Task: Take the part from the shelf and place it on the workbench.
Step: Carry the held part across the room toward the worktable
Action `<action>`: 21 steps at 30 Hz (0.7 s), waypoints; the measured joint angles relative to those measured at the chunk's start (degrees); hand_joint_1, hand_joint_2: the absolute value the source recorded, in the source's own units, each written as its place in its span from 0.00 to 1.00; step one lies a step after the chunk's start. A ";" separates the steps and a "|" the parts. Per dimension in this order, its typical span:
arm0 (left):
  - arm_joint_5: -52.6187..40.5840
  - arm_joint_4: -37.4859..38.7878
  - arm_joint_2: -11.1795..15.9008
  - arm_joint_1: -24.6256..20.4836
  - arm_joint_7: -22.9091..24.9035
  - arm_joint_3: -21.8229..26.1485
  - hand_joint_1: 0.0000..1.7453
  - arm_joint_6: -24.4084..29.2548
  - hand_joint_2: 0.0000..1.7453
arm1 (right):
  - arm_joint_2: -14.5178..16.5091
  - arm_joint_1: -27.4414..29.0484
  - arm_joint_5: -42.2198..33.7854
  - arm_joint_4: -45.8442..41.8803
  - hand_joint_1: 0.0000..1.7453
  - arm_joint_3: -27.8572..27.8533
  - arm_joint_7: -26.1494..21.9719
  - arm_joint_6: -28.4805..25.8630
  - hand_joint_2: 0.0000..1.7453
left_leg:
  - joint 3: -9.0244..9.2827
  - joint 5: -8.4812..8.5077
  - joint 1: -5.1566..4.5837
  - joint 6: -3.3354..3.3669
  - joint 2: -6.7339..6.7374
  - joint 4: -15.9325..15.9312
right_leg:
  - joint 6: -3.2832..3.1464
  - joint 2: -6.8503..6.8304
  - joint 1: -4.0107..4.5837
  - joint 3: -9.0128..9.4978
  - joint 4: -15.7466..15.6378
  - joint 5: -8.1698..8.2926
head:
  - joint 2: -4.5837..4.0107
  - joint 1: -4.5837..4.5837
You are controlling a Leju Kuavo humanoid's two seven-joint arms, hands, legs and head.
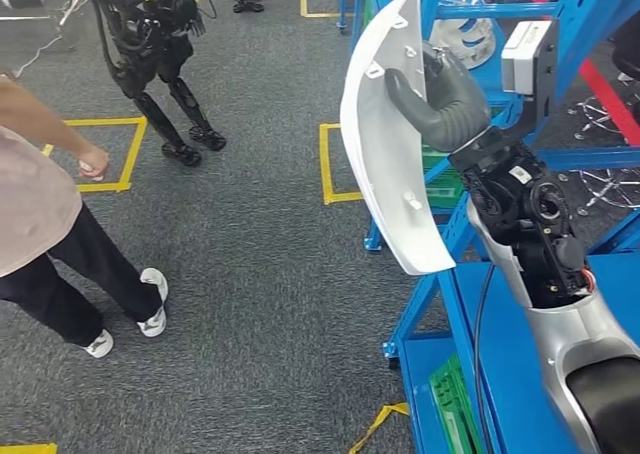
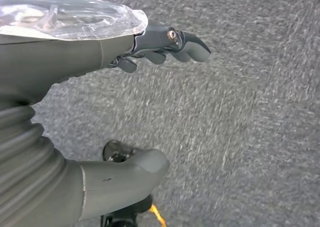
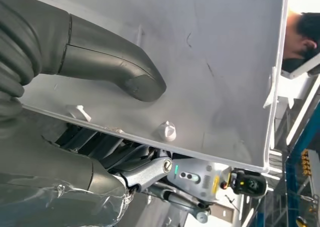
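Already off the blue steel shelf (image 1: pixel 483 64), the curved white moulded plastic panel (image 1: pixel 381 144) hangs in the air left of the rack, above the grey carpet floor (image 1: pixel 249 274). The right hand (image 1: pixel 445 99) grips it, thumb across the inner face and fingers behind. It looks light, stiff and smooth, probably slippery; the edge near the moulded pegs seems the best hold. Its long axis runs nearly upright, concave side facing right. The left hand (image 2: pixel 113 102) hangs with fingers spread, holding nothing.

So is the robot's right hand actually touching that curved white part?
Touching. In the right wrist view the right hand has its thumb pressed on the white part, fingers behind its edge.
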 joint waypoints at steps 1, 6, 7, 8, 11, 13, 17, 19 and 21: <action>-0.02 0.00 0.04 -0.09 0.00 0.00 0.00 0.02 1.00 | 0.00 -0.03 0.04 -0.14 1.00 -0.02 0.09 0.01 1.00 | -0.91 -1.16 -0.09 -0.27 1.03 1.90 | -0.22 -0.63 -0.17 0.31 -0.55 0.26 | 0.00 -0.31; 0.00 0.00 0.06 -0.23 0.20 0.00 0.00 0.16 1.00 | 0.00 0.45 0.10 -0.31 1.00 -0.08 0.67 0.31 1.00 | -7.83 -5.69 0.95 -1.86 4.30 15.01 | -0.41 -3.42 -0.32 0.52 -0.98 0.27 | 0.00 -1.75; 0.02 0.00 0.09 -0.20 0.23 0.00 0.00 0.16 1.00 | 0.00 0.54 0.10 -0.31 1.00 -0.08 0.73 0.40 1.00 | -6.62 -4.13 1.29 -2.20 4.68 12.54 | -0.22 -3.83 -0.44 0.52 -0.88 0.15 | 0.00 -1.88; 0.03 0.00 0.12 -0.20 0.25 0.00 0.00 0.16 1.00 | 0.00 0.58 0.10 -0.32 1.00 -0.08 0.79 0.50 1.00 | -4.50 -2.22 1.57 -2.48 5.44 8.55 | 0.07 -4.20 -0.55 0.55 -0.68 -0.04 | 0.00 -2.02; 0.05 0.00 0.14 -0.48 0.25 -0.02 0.00 0.16 1.00 | 0.00 0.63 0.10 -0.56 1.00 -0.11 0.81 0.73 1.00 | 0.33 0.47 1.55 -2.64 8.16 -0.46 | 1.15 -4.94 -0.34 0.32 0.34 -0.90 | 0.00 -2.71; 0.05 0.00 0.14 -0.55 0.25 -0.02 0.00 0.16 1.00 | 0.00 0.65 0.10 -0.63 1.00 -0.14 0.81 0.77 1.00 | 0.57 0.40 1.43 -2.52 8.45 -0.99 | 1.33 -5.01 -0.22 0.22 0.55 -1.08 | 0.00 -2.91; 0.13 0.00 0.22 -0.49 0.27 -0.01 0.00 0.18 1.00 | 0.02 0.59 0.10 -0.64 1.00 -0.22 0.84 0.83 1.00 | 0.37 0.44 1.32 -1.83 7.65 -0.75 | 1.54 -5.27 -0.26 0.37 0.54 -1.19 | 0.00 -2.57; 0.23 0.00 0.36 -0.46 0.34 -0.02 0.00 0.16 1.00 | 0.16 0.56 0.09 -0.72 1.00 -0.25 0.85 1.07 1.00 | 0.59 0.34 1.32 -0.47 6.26 -0.77 | 2.27 -4.24 -0.56 -0.50 3.39 -3.36 | 0.00 -1.83; 0.34 0.00 0.52 -0.49 0.46 -0.02 0.00 0.00 1.00 | 0.28 0.68 0.08 -0.77 1.00 -0.26 0.84 1.27 1.00 | 0.87 0.29 1.25 0.72 4.79 -0.88 | 2.90 -2.49 -0.84 -3.93 11.39 -7.51 | 0.00 -0.96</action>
